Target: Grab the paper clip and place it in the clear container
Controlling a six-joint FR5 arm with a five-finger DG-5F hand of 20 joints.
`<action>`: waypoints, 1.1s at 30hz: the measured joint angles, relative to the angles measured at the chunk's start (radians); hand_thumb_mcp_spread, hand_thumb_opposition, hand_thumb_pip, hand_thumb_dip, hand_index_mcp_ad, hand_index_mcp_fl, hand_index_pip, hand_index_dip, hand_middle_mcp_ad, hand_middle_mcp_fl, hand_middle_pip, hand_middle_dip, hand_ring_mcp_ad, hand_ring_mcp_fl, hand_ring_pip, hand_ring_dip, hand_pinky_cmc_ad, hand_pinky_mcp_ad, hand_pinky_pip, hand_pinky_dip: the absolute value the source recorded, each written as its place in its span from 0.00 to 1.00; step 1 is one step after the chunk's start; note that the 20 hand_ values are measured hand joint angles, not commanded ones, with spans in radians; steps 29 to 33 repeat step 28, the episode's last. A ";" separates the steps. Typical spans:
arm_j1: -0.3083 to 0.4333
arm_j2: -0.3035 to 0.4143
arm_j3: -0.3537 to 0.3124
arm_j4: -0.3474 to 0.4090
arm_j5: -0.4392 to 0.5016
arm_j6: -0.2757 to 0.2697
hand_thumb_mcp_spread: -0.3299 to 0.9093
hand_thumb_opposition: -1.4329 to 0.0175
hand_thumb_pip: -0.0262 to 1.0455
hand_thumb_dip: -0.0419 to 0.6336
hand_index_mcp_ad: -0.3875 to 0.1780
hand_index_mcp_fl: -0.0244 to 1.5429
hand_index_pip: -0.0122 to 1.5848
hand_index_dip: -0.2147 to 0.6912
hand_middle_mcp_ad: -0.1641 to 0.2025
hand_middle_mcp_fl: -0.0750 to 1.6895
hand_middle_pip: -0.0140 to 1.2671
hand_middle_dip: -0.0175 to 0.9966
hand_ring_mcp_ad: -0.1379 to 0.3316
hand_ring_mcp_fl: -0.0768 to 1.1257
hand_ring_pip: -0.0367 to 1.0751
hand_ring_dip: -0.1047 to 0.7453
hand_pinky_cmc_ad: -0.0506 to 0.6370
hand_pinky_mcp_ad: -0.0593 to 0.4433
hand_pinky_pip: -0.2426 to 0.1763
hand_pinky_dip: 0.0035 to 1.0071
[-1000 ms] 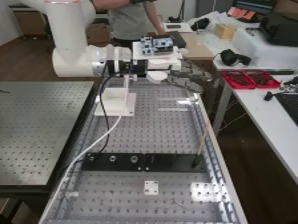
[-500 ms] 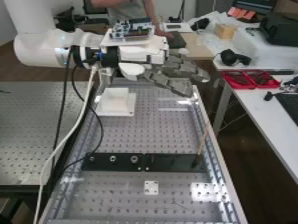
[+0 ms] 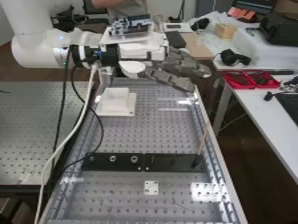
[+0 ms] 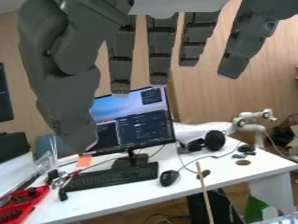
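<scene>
High view: one hand (image 3: 178,65) above the far end of one perforated bench (image 3: 143,137), fingers nearly straight, loosely spread. Nearer, two black plates (image 3: 176,162) end to end; one stick (image 3: 201,142) slanting up at the right end; one small white plate (image 3: 151,188). One bright patch (image 3: 208,192), perhaps the clear container, perhaps glare. Cannot tell the paper clip's whereabouts.

Wrist view: straight fingers (image 4: 159,47), apart. Beyond: one monitor (image 4: 136,125), one keyboard (image 4: 113,176), one mouse (image 4: 169,178), on one white desk (image 4: 103,200).
</scene>
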 joint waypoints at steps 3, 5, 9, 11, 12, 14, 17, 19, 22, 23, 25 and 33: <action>-0.001 0.000 0.000 0.005 -0.004 0.004 0.62 0.43 0.47 0.47 0.41 0.31 0.07 0.52 0.57 0.18 0.10 0.20 0.48 0.10 0.14 0.23 0.60 0.69 0.62 0.18; -0.001 0.000 0.003 0.006 -0.013 0.005 0.62 0.43 0.47 0.47 0.40 0.31 0.07 0.52 0.57 0.18 0.10 0.20 0.48 0.10 0.14 0.23 0.60 0.69 0.62 0.18; -0.001 -0.002 0.009 0.004 -0.019 0.005 0.62 0.43 0.47 0.47 0.41 0.31 0.07 0.52 0.57 0.18 0.10 0.20 0.48 0.10 0.14 0.23 0.60 0.69 0.62 0.18; -0.003 -0.004 0.014 -0.001 -0.020 0.008 0.62 0.43 0.47 0.47 0.41 0.31 0.07 0.52 0.57 0.18 0.10 0.20 0.48 0.10 0.14 0.23 0.60 0.69 0.62 0.18; -0.003 -0.004 0.016 -0.002 -0.020 0.008 0.62 0.43 0.47 0.47 0.41 0.31 0.07 0.52 0.57 0.18 0.11 0.20 0.48 0.10 0.14 0.23 0.60 0.69 0.62 0.18; -0.004 -0.005 0.018 -0.007 -0.020 0.007 0.62 0.43 0.47 0.47 0.41 0.31 0.07 0.52 0.57 0.18 0.10 0.20 0.48 0.10 0.14 0.23 0.60 0.69 0.62 0.18; -0.005 -0.004 0.021 -0.015 -0.020 0.008 0.62 0.43 0.47 0.47 0.41 0.31 0.07 0.53 0.56 0.18 0.11 0.21 0.48 0.10 0.14 0.23 0.60 0.69 0.62 0.19; -0.006 -0.003 0.021 -0.017 -0.020 0.007 0.62 0.43 0.47 0.47 0.41 0.31 0.07 0.53 0.57 0.18 0.10 0.20 0.48 0.10 0.14 0.23 0.60 0.69 0.62 0.19; -0.008 -0.002 0.021 -0.017 -0.024 0.009 0.62 0.43 0.47 0.47 0.41 0.31 0.07 0.53 0.57 0.18 0.10 0.20 0.48 0.10 0.14 0.23 0.60 0.69 0.62 0.19; -0.008 -0.001 0.021 -0.017 -0.025 0.008 0.62 0.43 0.47 0.47 0.41 0.31 0.07 0.53 0.57 0.18 0.10 0.20 0.48 0.10 0.14 0.23 0.60 0.69 0.63 0.19; -0.009 -0.001 0.021 -0.017 -0.027 0.010 0.62 0.43 0.46 0.47 0.41 0.31 0.07 0.53 0.57 0.18 0.10 0.20 0.48 0.10 0.14 0.23 0.60 0.69 0.63 0.19; -0.010 0.000 0.016 -0.007 -0.028 0.015 0.62 0.43 0.46 0.47 0.41 0.31 0.07 0.53 0.57 0.18 0.10 0.20 0.48 0.10 0.14 0.23 0.60 0.69 0.63 0.19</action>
